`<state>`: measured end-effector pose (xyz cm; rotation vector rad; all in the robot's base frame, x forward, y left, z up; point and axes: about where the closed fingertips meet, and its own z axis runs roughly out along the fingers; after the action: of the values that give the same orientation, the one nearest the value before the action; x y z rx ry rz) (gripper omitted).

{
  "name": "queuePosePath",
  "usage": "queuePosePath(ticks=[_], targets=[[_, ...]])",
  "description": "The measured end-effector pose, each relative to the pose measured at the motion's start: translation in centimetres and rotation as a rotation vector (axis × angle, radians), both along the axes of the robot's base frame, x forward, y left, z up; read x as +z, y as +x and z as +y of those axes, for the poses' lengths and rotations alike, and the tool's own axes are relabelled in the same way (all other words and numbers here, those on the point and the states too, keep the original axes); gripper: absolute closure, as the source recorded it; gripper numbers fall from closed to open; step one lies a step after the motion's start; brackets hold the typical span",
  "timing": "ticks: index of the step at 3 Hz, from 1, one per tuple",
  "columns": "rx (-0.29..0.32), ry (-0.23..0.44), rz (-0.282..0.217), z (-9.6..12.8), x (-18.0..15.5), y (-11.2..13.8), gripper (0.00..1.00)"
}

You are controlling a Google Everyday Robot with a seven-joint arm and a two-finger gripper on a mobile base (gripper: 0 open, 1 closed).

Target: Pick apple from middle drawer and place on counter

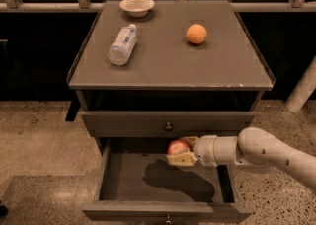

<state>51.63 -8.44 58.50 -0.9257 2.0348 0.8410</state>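
Note:
My gripper reaches in from the right over the open middle drawer and is shut on the apple, a small red fruit with a paler patch. The apple hangs above the drawer's grey floor, just below the closed upper drawer front. Its shadow lies on the drawer floor under it. The counter is the cabinet's flat grey top above.
On the counter lie a plastic water bottle on its side at the left, a white bowl at the back and an orange at the right. A white pole stands at the far right. Speckled floor surrounds the cabinet.

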Motion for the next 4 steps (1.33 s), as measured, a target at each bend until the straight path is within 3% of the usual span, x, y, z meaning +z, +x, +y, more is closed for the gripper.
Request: queuePosePath(ticks=[1,2,3,4], targets=[[0.014,-0.021,0.062,-0.2,3.0,-0.4,1.00],[-0.007,-0.070,0.032,-1.5,9.5,-1.5,1.00],[-0.029,-0.105,-0.030,-3.0,15.2,-2.4,1.00],[-0.021,-0.102,-0.126,-3.8,20.5,-3.2,1.00]])
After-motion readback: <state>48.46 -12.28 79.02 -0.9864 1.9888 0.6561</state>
